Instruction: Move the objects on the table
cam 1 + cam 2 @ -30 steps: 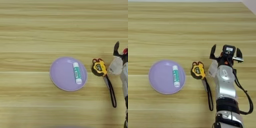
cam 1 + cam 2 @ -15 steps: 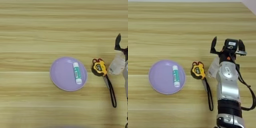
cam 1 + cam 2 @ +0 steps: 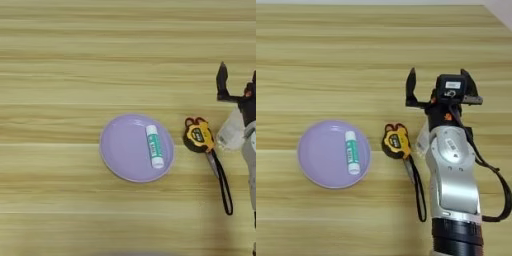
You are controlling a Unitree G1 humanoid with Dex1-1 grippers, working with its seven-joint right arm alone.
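Both my head eyes look steeply down on the surface (image 3: 75,60), sharing the plate (image 3: 321,165); the right eye reaches further right.

Right gripper (image 3: 440,85) hangs over the wooden table (image 3: 331,60), its two black fingers spread wide apart with nothing between them. The silver forearm (image 3: 453,175) runs up from the bottom edge. Just left of it lies the yellow-and-black tape measure (image 3: 395,141), black strap (image 3: 417,189) trailing toward the near edge. Further left, a white-and-green tube (image 3: 351,152) rests on a purple plate (image 3: 316,155).
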